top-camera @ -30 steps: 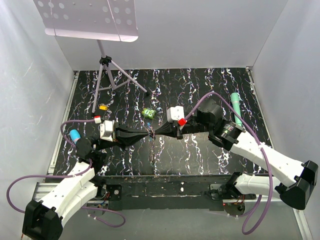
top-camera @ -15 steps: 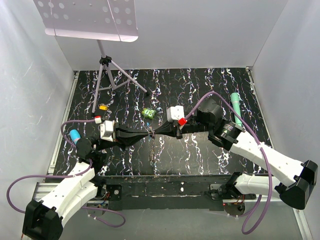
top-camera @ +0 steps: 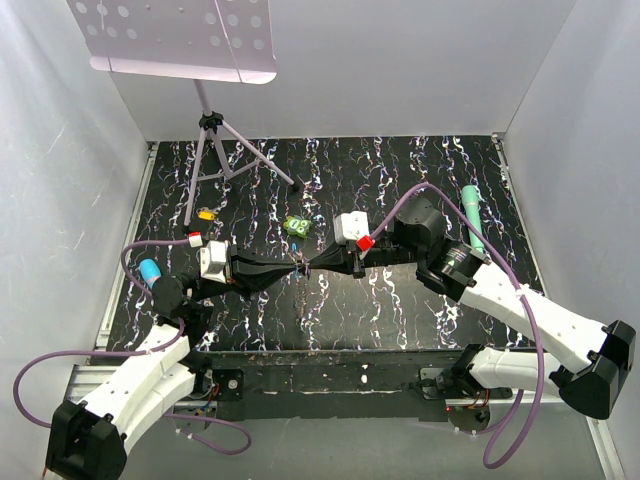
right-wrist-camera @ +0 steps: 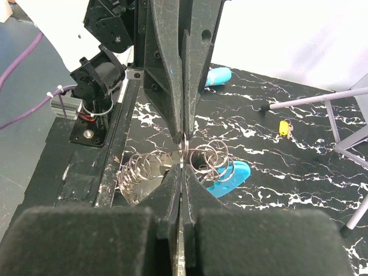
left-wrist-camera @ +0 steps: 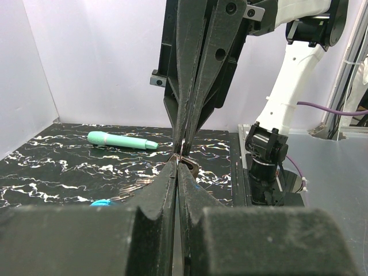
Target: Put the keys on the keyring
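Note:
My left gripper (top-camera: 297, 266) and right gripper (top-camera: 310, 265) meet tip to tip above the middle of the table, both shut. The keyring (right-wrist-camera: 210, 158) hangs between them as a chain of thin metal loops with a bright blue clip (right-wrist-camera: 233, 175). Each gripper pinches a loop of it at the tips. In the left wrist view my left gripper (left-wrist-camera: 177, 162) touches the right one's fingertips (left-wrist-camera: 185, 135), with a bit of metal ring (left-wrist-camera: 190, 165) beside them. More loops (right-wrist-camera: 141, 169) sag to the left. I cannot make out the keys; the fingers hide them if they are there.
A green lumpy object (top-camera: 295, 226) lies just behind the grippers. A small yellow piece (top-camera: 206, 213) sits at the left, and a cyan cylinder (top-camera: 150, 270) lies by the left arm. A teal marker (top-camera: 473, 215) is at the right edge. A music stand's tripod (top-camera: 215, 150) stands at the back left.
Both arms hold the same tip-to-tip pose. The hanging chain below the tips has shifted slightly.

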You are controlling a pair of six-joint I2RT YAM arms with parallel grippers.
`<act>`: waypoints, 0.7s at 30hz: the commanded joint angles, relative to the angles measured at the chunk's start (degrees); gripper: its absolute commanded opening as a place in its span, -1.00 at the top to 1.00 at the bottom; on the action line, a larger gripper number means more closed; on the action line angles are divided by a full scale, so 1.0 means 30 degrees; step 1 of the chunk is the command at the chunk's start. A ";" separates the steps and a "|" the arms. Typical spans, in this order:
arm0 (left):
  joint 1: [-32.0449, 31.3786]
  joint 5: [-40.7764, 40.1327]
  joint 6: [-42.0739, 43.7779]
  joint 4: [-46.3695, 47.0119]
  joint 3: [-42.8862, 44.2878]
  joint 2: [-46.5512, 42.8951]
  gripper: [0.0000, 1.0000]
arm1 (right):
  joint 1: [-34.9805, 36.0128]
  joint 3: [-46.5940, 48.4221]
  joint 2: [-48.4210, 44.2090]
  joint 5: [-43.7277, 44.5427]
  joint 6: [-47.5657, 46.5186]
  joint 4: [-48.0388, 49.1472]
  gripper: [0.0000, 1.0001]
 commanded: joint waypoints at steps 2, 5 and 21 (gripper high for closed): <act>0.0145 -0.0490 0.0097 0.0445 0.0089 -0.0275 1.00 | -0.0087 0.0293 -0.0162 -0.0270 0.0307 0.0572 0.97; 0.0145 -0.0431 0.0009 0.0504 0.0118 -0.0304 1.00 | -0.0087 0.0293 -0.0104 0.0080 0.0336 0.0660 0.97; 0.0145 -0.0431 -0.0167 0.0826 0.0030 -0.0187 1.00 | -0.0087 0.0410 0.0160 0.0258 0.0336 0.0748 0.97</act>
